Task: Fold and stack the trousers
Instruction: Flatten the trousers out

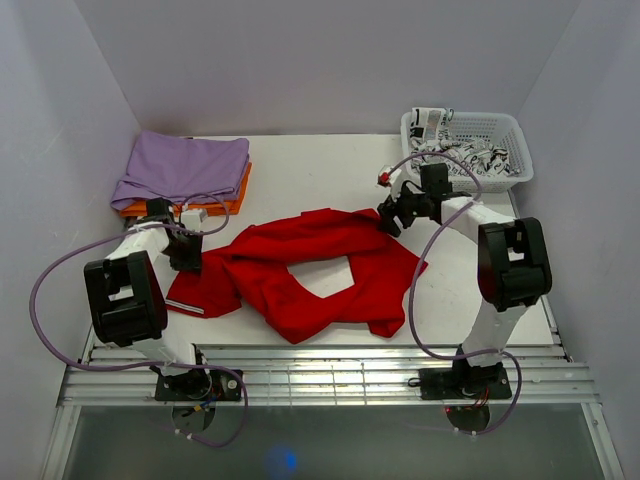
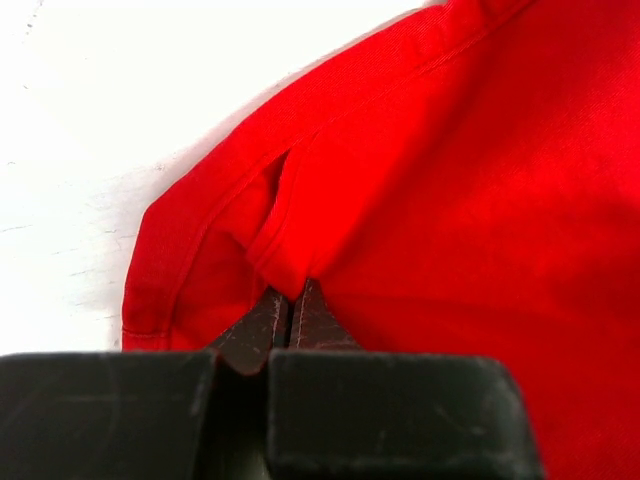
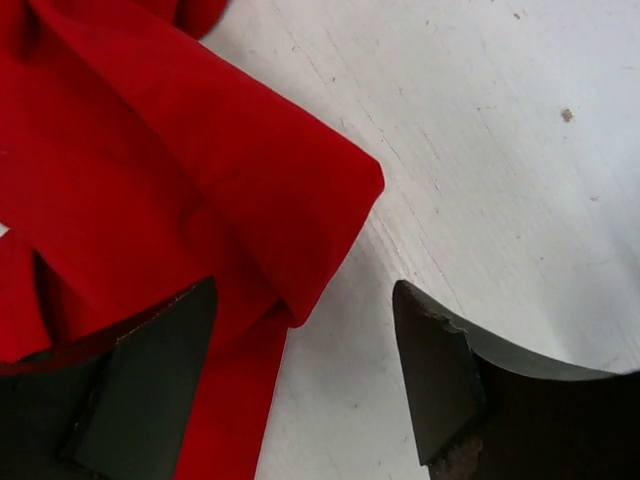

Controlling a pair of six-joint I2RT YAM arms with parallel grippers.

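The red trousers (image 1: 265, 262) are spread loosely over the middle of the white table (image 1: 300, 160), and a patch of bare table shows through a gap between the folds. A pale strip is seen along the hem at the near left corner; whether it is a label cannot be told.

The left claw (image 1: 188, 262) is set at the left edge of the trousers. In the left wrist view the left claw (image 2: 292, 300) is pinched tight on a small raised fold of the red cloth (image 2: 480, 200), close to a stitched hem.

The right claw (image 1: 390, 215) is placed at the far right edge of the trousers. In the right wrist view its jaws are spread wide and nothing is gripped: one finger (image 3: 150, 380) lies over the red cloth (image 3: 150, 180), the other (image 3: 435, 370) over bare table.

A white basket (image 1: 523, 160) at the far right holds a black-and-white patterned cloth (image 1: 470, 155), whose print is too small to be read. At the far left a lilac cloth (image 1: 185, 165) is laid on an orange cloth (image 1: 235, 200).
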